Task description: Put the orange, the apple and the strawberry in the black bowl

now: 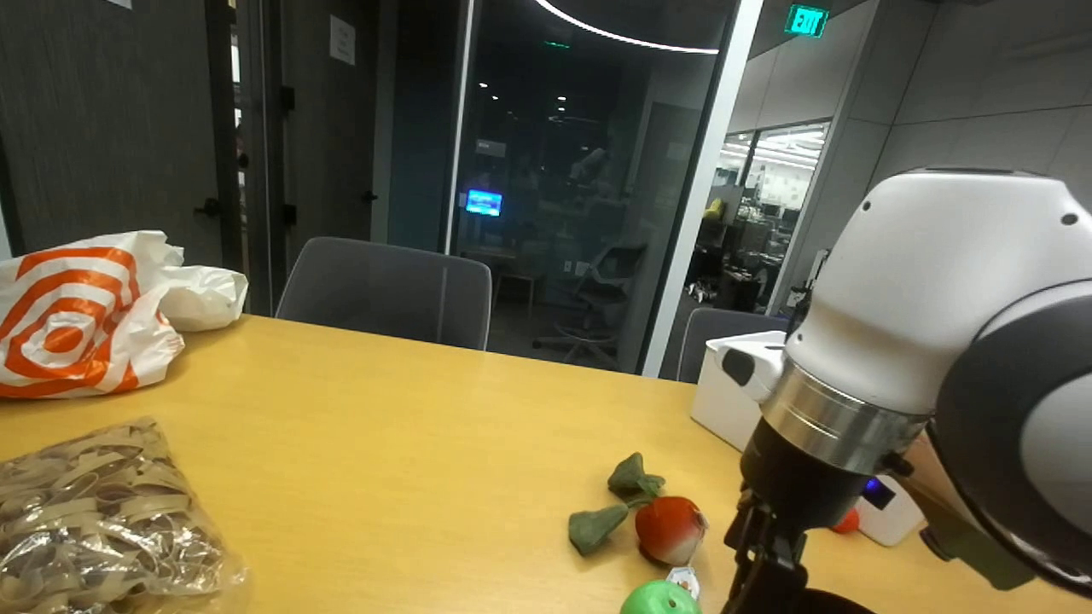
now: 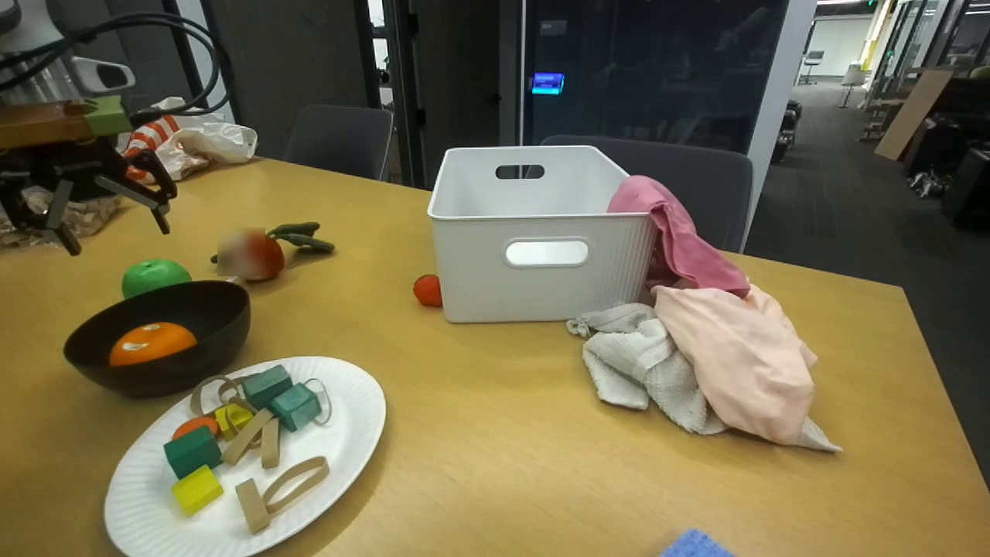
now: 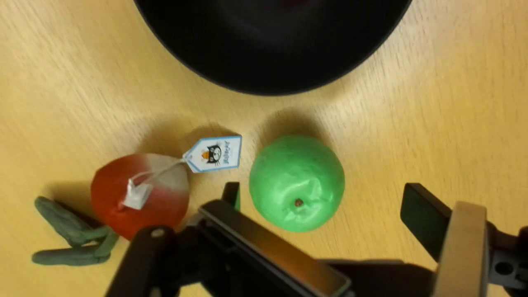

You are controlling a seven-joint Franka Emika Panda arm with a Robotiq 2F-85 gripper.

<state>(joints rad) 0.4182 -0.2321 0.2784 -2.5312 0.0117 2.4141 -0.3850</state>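
Gripper [image 3: 324, 196] gapes empty w/ orange [image 2: 158, 345] in blk bowl [image 2: 170, 381] nearby, green apple [image 3: 297, 183] below & prob strawberry [image 2: 427, 291] farther off TBD.

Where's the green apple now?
In the wrist view, the green apple sits on the table near the centre, below and clear of the black bowl, right of the cat-print tag.

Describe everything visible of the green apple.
The apple is round, light green and glossy, plastic-looking, with a small brown stem in a dimple on top. It sits on the table, apart from the black bowl and the white tag beside it. The gripper hangs higher, jaws open; only the table appears to touch the apple.
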